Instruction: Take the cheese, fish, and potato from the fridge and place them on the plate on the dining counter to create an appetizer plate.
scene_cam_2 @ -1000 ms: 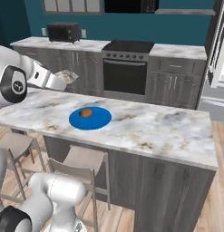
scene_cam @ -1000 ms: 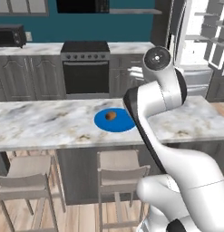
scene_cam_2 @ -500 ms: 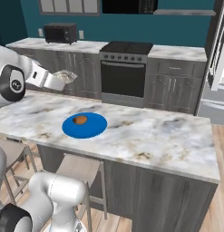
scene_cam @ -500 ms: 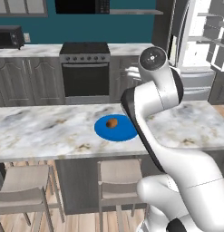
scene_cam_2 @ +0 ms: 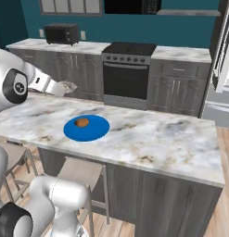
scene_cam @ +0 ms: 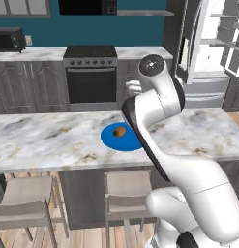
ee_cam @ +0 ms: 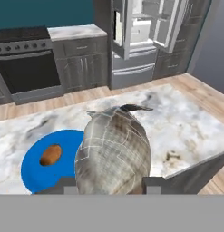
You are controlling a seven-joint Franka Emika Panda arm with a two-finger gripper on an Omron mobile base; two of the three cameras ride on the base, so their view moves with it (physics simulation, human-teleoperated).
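My gripper (ee_cam: pixel 111 182) is shut on the silvery-grey fish (ee_cam: pixel 114 152), which hangs above the dining counter (ee_cam: pixel 177 131), just right of the blue plate (ee_cam: pixel 31 174). The brown potato (ee_cam: pixel 51 154) lies on that plate. In the left base view the gripper (scene_cam: pixel 133 87) is raised above and behind the plate (scene_cam: pixel 110 139) with the potato (scene_cam: pixel 120 131). In the right base view the gripper (scene_cam_2: pixel 66 86) with the fish hovers over the counter's far left, beyond the plate (scene_cam_2: pixel 96 129) and potato (scene_cam_2: pixel 81 122). The fridge (ee_cam: pixel 140 36) stands open behind. The cheese is out of view.
Across the aisle stands a black stove (scene_cam: pixel 90 72) between grey cabinets, with a dark microwave (scene_cam_2: pixel 62 34) on their top. Stools (scene_cam: pixel 24 206) (scene_cam: pixel 128 186) stand under the near edge of the dining counter (scene_cam: pixel 43 140). The open fridge (scene_cam: pixel 213 53) is at the back right.
The whole scene has slid slightly in both base views, so the base has driven a little. The arm has moved a little with the fish held; the potato stays on the plate.
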